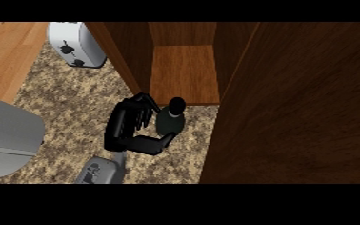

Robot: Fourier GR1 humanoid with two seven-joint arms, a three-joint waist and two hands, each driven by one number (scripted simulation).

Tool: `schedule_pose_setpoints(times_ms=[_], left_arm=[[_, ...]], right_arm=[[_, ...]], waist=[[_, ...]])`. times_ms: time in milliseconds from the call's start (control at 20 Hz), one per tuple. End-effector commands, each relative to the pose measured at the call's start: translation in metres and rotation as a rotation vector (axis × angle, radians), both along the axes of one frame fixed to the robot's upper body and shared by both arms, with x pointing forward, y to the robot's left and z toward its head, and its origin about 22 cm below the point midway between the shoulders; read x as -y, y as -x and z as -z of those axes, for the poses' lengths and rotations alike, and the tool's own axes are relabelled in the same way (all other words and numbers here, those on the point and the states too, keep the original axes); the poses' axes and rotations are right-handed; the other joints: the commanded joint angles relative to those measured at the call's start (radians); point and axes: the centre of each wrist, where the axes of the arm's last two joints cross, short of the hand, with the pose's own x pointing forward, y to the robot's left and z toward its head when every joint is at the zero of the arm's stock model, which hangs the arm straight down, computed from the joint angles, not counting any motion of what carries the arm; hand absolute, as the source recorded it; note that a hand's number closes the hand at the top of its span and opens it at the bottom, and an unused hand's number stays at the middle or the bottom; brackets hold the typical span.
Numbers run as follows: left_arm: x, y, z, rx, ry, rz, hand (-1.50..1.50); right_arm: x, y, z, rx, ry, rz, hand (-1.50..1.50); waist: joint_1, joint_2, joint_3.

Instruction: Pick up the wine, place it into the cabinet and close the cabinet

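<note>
- The left hand (130,131) is near the middle of the counter (63,93), and its grey forearm (105,170) comes in from the near edge, left of centre.
- Its fingers (143,106) curl round the far side of the wine bottle (171,119) and its thumb (160,142) hooks round the near side, so the hand is closed around the bottle.
- The bottle is dark and is seen almost from straight above, with its round top pointing up toward the viewer.
- It is to the right of the palm, just in front of the cabinet's near edge and outside it.
- I cannot tell whether its base touches the counter or hangs a little above it.
- The cabinet (184,74) is open, with a bare wooden shelf inside between dark side walls.
- The cabinet door (281,109) is swung out toward the near side and fills the right of the scene as a broad dark wooden panel.
- The right edge of the bottle is near the door's left edge.
- A white toaster (76,44) is on the counter at the far left, well apart from the hand.
- A strip of light wood (17,52) runs along the far left edge, beyond the speckled stone.
- A rounded grey object (15,136) shows at the near left edge, and I cannot tell what it is.
</note>
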Motion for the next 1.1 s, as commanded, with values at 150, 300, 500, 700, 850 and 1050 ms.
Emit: schedule_pose_setpoints(times_ms=[150,300,500,700,850,1050], left_arm=[[0.005,-0.032,-0.011,0.014,-0.047,-0.027,1.5],[0.019,-0.039,-0.021,0.005,-0.053,0.004,1.5],[0.027,-0.065,-0.017,-0.021,-0.087,0.008,1.5],[0.032,-0.078,-0.006,-0.018,-0.094,-0.006,1.5],[0.046,-0.084,-0.016,-0.014,-0.077,-0.006,1.5],[0.049,-0.088,-0.003,-0.05,-0.053,-0.01,1.5]], right_arm=[[0.017,0.043,-0.042,0.021,-0.085,-0.039,-1.5],[0.011,0.029,-0.024,0.026,-0.078,-0.019,-1.5],[0.014,0.03,-0.031,0.013,-0.085,-0.04,-1.5],[0.013,0.031,-0.03,0.043,-0.1,-0.063,-1.5],[0.008,0.032,-0.024,0.035,-0.104,-0.055,-1.5],[0.008,0.038,-0.021,0.035,-0.109,-0.038,-1.5]], waist=[[-0.005,-0.001,-0.001],[0.005,0.001,0.001],[-0.006,0.004,0.0],[-0.019,0.007,0.0],[-0.015,0.004,-0.001],[-0.029,0.004,-0.001]])
